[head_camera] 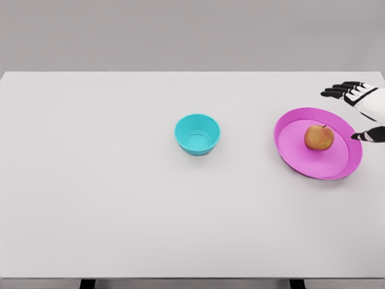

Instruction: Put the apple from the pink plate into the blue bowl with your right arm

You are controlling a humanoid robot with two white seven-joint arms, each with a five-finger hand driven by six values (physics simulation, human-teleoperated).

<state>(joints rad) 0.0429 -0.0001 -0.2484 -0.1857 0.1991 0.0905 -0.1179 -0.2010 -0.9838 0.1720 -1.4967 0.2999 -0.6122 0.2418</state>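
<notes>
Apple sits on the pink plate, table right side. Blue bowl mid-table, well apart from the plate. Right hand at right edge just beside the plate, fingers spread, holding nothing

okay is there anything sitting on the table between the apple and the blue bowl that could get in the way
Nothing visible. The apple sits on the pink plate, and the table between it and the blue bowl is bare.
</notes>
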